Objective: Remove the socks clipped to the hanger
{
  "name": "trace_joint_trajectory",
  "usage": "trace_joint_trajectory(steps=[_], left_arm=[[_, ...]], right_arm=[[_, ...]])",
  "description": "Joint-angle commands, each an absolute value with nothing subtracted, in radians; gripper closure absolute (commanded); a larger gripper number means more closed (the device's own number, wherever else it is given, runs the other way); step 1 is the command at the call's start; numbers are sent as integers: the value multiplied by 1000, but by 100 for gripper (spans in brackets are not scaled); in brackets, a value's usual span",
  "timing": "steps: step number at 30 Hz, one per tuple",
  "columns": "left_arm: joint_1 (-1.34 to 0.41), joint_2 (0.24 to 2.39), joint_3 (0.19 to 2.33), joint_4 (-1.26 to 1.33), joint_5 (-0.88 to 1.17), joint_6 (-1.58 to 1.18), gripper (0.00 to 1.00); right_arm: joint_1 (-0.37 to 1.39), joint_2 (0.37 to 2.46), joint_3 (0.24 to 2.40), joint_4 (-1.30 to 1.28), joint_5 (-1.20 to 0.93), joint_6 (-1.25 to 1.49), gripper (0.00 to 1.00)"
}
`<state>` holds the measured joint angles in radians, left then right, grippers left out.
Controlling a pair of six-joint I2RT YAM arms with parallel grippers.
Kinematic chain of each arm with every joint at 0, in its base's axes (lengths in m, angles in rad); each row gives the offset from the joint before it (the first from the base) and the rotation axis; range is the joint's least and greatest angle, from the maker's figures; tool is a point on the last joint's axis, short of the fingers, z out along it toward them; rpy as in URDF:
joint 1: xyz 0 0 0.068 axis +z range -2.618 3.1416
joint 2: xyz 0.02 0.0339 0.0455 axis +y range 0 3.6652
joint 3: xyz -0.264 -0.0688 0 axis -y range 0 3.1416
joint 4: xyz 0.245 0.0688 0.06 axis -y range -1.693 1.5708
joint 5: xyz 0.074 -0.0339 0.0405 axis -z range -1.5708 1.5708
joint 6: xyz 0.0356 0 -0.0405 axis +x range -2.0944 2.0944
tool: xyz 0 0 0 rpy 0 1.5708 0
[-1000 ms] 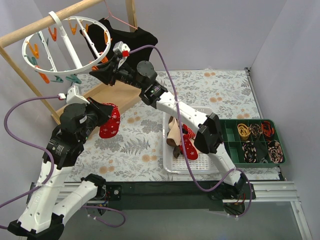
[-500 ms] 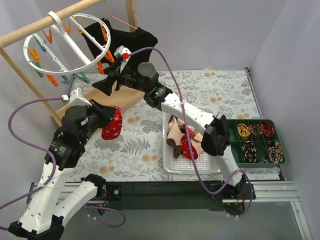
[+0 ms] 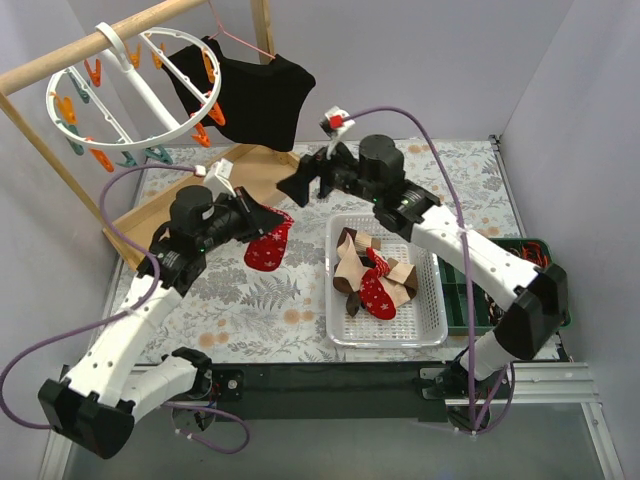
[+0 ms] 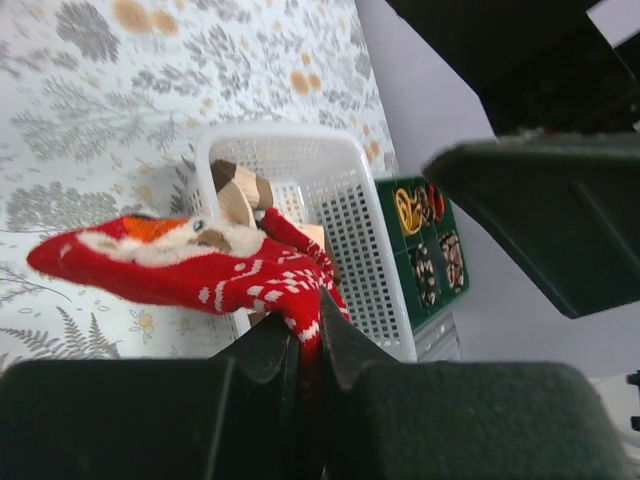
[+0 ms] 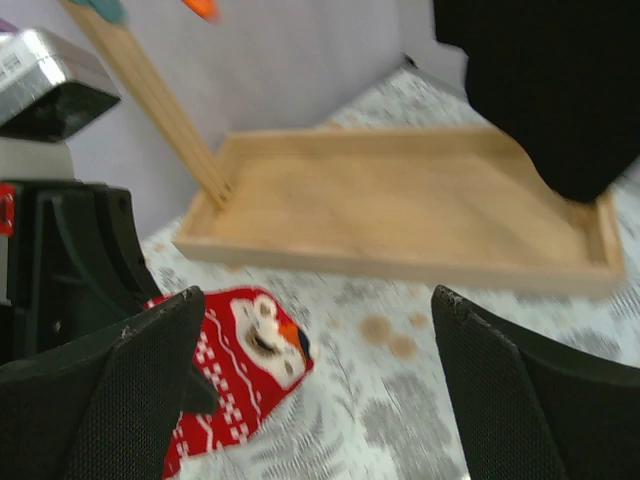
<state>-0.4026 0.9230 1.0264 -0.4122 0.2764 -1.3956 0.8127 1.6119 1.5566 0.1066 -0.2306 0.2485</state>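
Grey-walled booth, flower-print bench [image 3: 250, 300], wooden rack [image 3: 60, 62] at the far left with the white ring hanger [image 3: 148, 80] hooked on its bar. We see only orange and teal clips on the ring. A black T-shirt [image 3: 260, 95] hangs behind it, so we cannot tell if a dark sock is still clipped there.

The left hand [image 3: 258, 213] is pinching a red sock [image 3: 268, 245] by its cuff. On the left wrist view the fingers are pressed together on the red-and-white knit [image 4: 190, 265]. The sock dangles free above the bench with its long axis running down and to the near side, toe lowest.

What counts next, in our judgement, is the drop. The white basket [image 3: 415, 322] lies just right of the sock and slightly nearer, and the left arm already has the load, so it is the one to go. The wrist view puts the basket [image 4: 350, 230] directly beyond the sock. A pile of tan, brown and red socks [image 3: 370, 280] is already in it.

The right hand [image 3: 300, 187] is spread wide and holds nothing. It hovers over the near edge of the wooden tray [image 3: 250, 170], on the far side of the basket. Its own camera shows both fingers well apart [image 5: 318, 295], with the red sock low on the left.

Compared with half a second ago:
- The right hand has backed off from just under the ring, moving right.
- The left hand has carried the sock right, closer to the basket.
- The ring hangs about as it did.
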Motion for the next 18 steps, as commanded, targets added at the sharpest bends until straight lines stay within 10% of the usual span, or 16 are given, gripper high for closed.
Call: trace_joint_trajectory(steps=[1,18], left_arm=[[-451,995,968,-253,430,-1420,100],[-752,1406,1034,-45,313,-1433,96]], right_arm=[[747,1436,1367,2,-163,212,2],[701,1013,988,-339,155,299,2]])
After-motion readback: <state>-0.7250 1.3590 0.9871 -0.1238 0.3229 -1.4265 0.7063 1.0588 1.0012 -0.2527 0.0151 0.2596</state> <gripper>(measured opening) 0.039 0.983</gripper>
